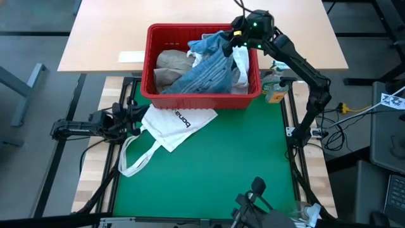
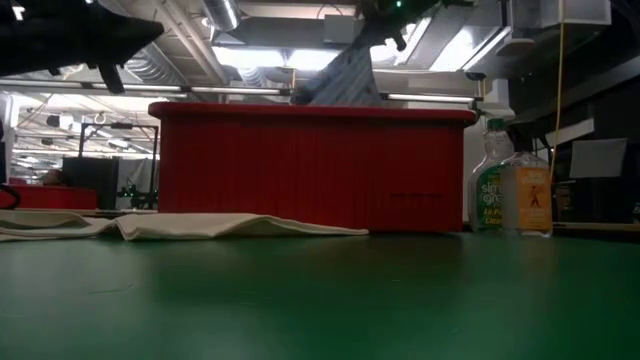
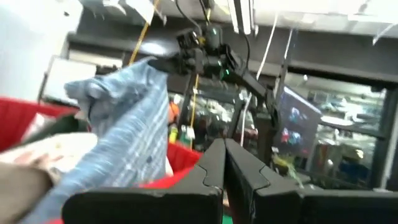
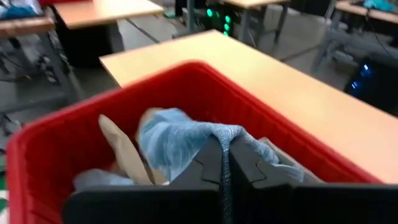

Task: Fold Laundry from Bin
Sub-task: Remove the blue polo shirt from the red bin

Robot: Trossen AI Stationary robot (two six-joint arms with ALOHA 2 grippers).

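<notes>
The red bin (image 1: 202, 100) stands at the far middle of the green mat, with laundry in it. My right gripper (image 1: 229, 39) is above the bin's far right corner, shut on a blue-striped cloth (image 1: 204, 71) that rises out of the pile. A tan garment (image 1: 169, 62) and a white one (image 1: 242, 64) lie in the bin beside it. My left gripper (image 3: 224, 163) waits shut and empty at the table's left edge, near the white tote bag (image 1: 178, 123). My right gripper pinches a bunched fold at the upper end of the blue-striped cloth (image 4: 214, 134) between its two fingers. The fingers come from the table's right side, slanting slightly down. The cloth hangs below them (image 3: 127, 134), drawn up from the pile, its lower part still in the bin.
The tote bag lies flat on the mat in front of the bin, its straps (image 1: 134, 161) trailing toward the near left. Two bottles (image 2: 492, 195) (image 2: 533, 198) stand right of the bin. Bare green mat (image 1: 228, 164) fills the near half of the table.
</notes>
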